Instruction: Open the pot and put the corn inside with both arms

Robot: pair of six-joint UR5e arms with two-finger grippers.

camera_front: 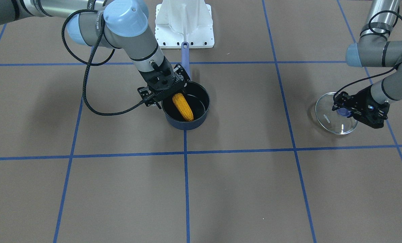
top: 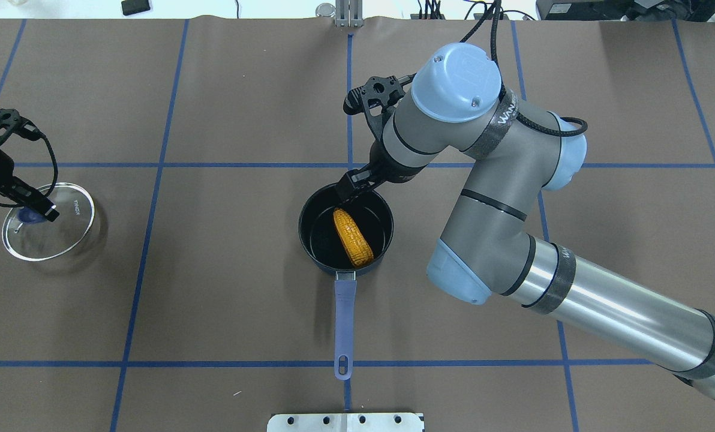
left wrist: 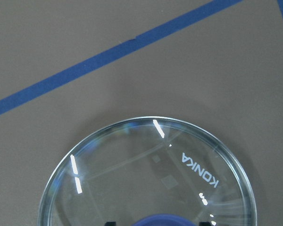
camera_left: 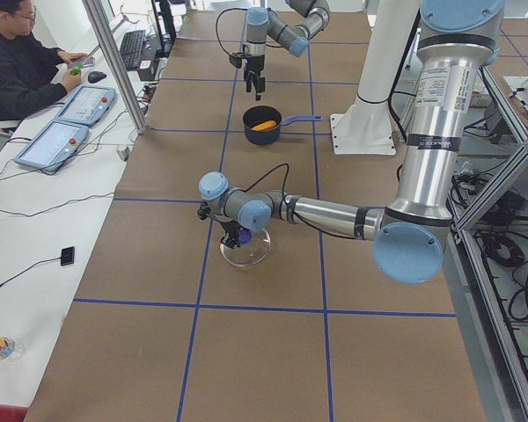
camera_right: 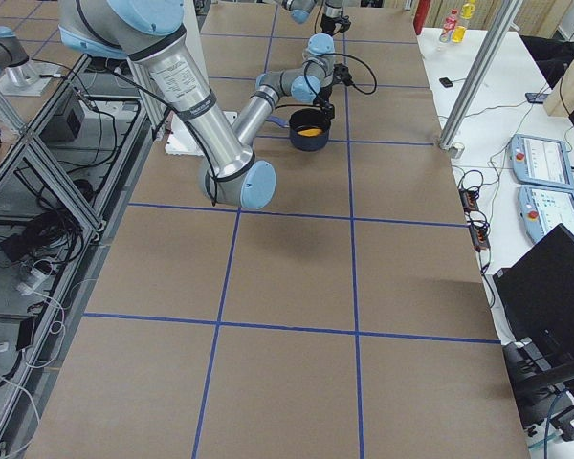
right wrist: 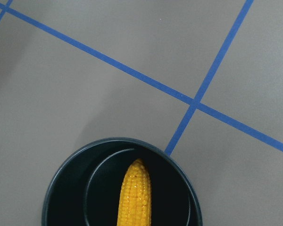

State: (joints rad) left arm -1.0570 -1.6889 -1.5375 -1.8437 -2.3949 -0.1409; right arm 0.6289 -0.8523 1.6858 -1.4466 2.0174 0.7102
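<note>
Front-facing: the corn [camera_front: 183,107] lies inside the pot [camera_front: 201,118] on the bench [camera_front: 255,189]. The right hand [camera_front: 169,91] hangs above the rim, released and empty. The left hand [camera_front: 344,109] sits at the knob of a glass lid [camera_front: 327,123], well apart.

Overhead: the pot's handle points toward the robot.

Left wrist: I cannot tell if the knob is clenched.
</note>
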